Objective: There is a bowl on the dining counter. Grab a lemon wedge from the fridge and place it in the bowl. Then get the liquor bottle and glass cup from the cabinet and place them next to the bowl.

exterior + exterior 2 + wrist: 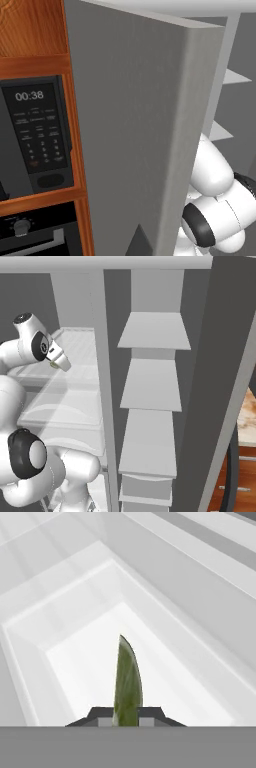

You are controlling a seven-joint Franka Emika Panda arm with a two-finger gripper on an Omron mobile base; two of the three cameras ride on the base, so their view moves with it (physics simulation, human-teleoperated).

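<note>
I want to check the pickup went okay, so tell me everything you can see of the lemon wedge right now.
The lemon wedge is a thin, curved sliver, dull olive green with faint lighter streaks, tapering to a point at its far end. In the hand view it stands on edge between the two dark fingertips of the gripper, which press on it from both sides. Nothing else touches it; it hangs above a white fridge shelf. In the right base view only a small greenish speck shows at the gripper inside the fridge.
</note>
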